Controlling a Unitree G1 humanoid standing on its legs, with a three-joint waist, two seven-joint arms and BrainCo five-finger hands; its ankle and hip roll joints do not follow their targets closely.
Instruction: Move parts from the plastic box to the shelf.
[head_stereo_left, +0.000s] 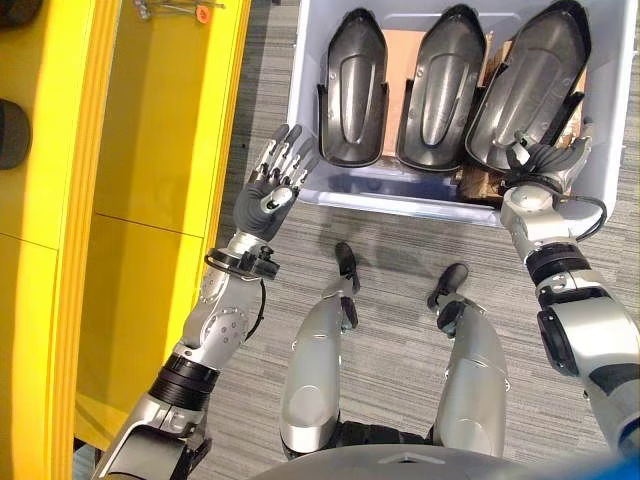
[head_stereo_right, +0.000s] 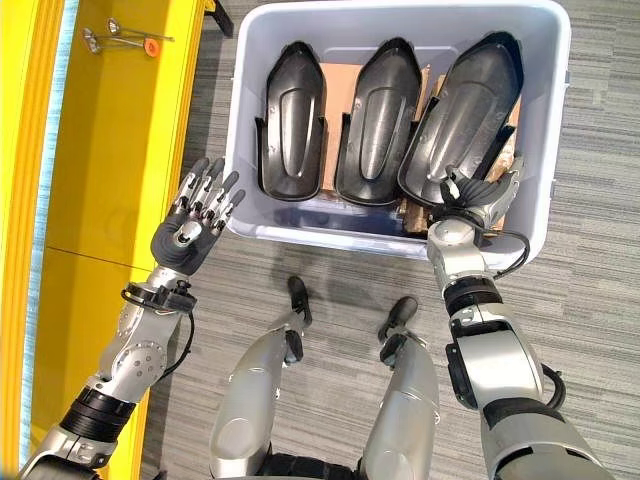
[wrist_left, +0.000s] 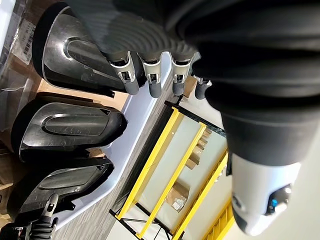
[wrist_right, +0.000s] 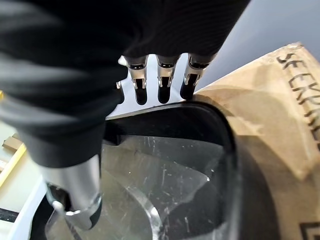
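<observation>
1. Three black moulded parts lie side by side in the plastic box (head_stereo_right: 245, 60), leaning on brown cardboard (head_stereo_right: 335, 90): a left part (head_stereo_right: 292, 120), a middle part (head_stereo_right: 378, 120) and a right part (head_stereo_right: 470, 110).
2. The plastic box is pale grey and stands on the grey carpet floor (head_stereo_right: 330, 280), just beside the yellow shelf (head_stereo_right: 125, 150).
3. The right hand (head_stereo_right: 478, 198) is at the near end of the right part, inside the box's near wall. In the right wrist view its fingers (wrist_right: 164, 82) hook over the part's edge and the thumb (wrist_right: 80, 192) lies against its glossy inner face, but the hand is open, not clamped on that part.
4. The left hand (head_stereo_left: 275, 185) hovers outside the box, between its near left corner and the shelf, palm towards the box, fingers straight and spread, holding nothing.
5. Small metal pieces with an orange bit (head_stereo_right: 125, 40) lie on the shelf, well apart from the box.
6. Dark print shows on the cardboard in the right wrist view, cut off and not readable as a whole.
</observation>
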